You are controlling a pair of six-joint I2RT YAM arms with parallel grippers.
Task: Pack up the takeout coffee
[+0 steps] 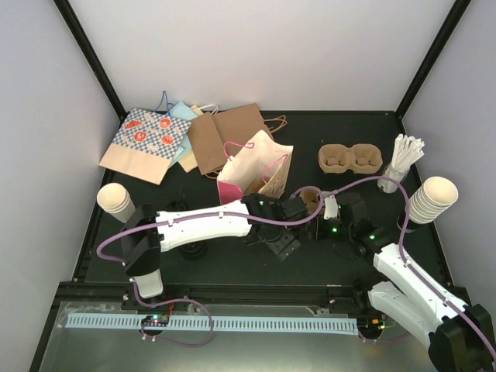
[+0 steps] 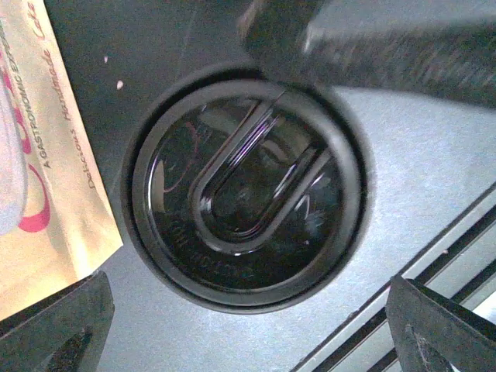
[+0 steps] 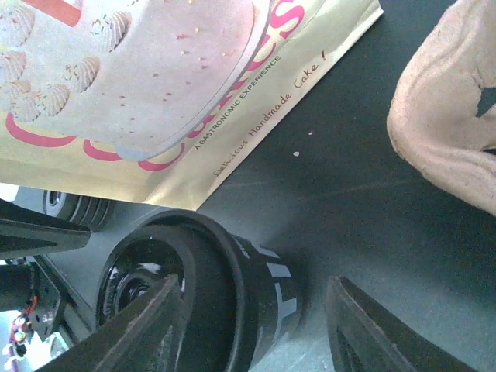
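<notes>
A takeout coffee cup with a round black lid (image 2: pixel 244 194) stands on the dark mat. In the right wrist view its side (image 3: pixel 271 287) looks dark with pale stripes. My left gripper (image 2: pixel 248 341) hangs straight above the lid, open wide, with one finger low on each side and nothing between them. My right gripper (image 3: pixel 256 333) is part open at the cup's edge: one finger crosses in front of the lid and the other stands apart from the cup's side. In the top view both grippers, left (image 1: pixel 279 232) and right (image 1: pixel 322 225), meet mid-table and hide the cup.
An upright pink and cream bag (image 1: pixel 252 167) stands just behind the grippers, with flat paper bags (image 1: pixel 147 143) further back. A pulp cup carrier (image 1: pixel 350 159), stirrers (image 1: pixel 403 159) and lidless cup stacks (image 1: pixel 116 200) (image 1: pixel 434 200) ring the mat. A black lid stack (image 3: pixel 77 208) is close by.
</notes>
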